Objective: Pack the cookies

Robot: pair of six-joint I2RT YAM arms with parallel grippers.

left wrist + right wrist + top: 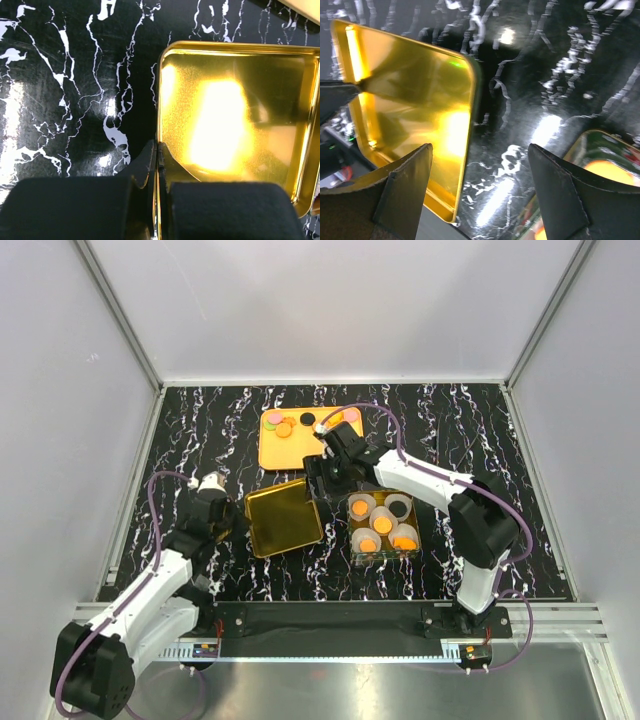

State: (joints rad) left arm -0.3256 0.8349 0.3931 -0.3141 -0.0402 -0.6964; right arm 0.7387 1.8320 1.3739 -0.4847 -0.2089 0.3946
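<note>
Several small flat round cookies [284, 428], orange, pink and black, lie loose on the flat orange rectangular tray [275, 455] at 12 o'clock on the black white-veined marble table [480, 420] in the top view, so packing isn't finished imo. At 4 o'clock from that tray, the see-through box [385, 556] of white paper cups [361, 507] has orange discs in most cups; one cup looks dark and I can't tell what's in it. The shiny gold square tin [283, 517] lies at 9 o'clock of the box with nothing inside. The left gripper [243, 512] is at the tin's 9 o'clock edge, and the right gripper [322, 478] hovers between tin and box.

Left wrist view: the left gripper [157, 150] is pinched tight on the tin's rim [235, 46], and the tin's floor is bare.

Right wrist view: the right gripper [479, 150] is spread wide over marble, holding nothing, with the tin [420, 100] at 10 o'clock and an orange-filled cup [605, 172] at 4 o'clock.

My guess is it's partway done: the loose ones need moving, and the tin looks like the lid for later.
</note>
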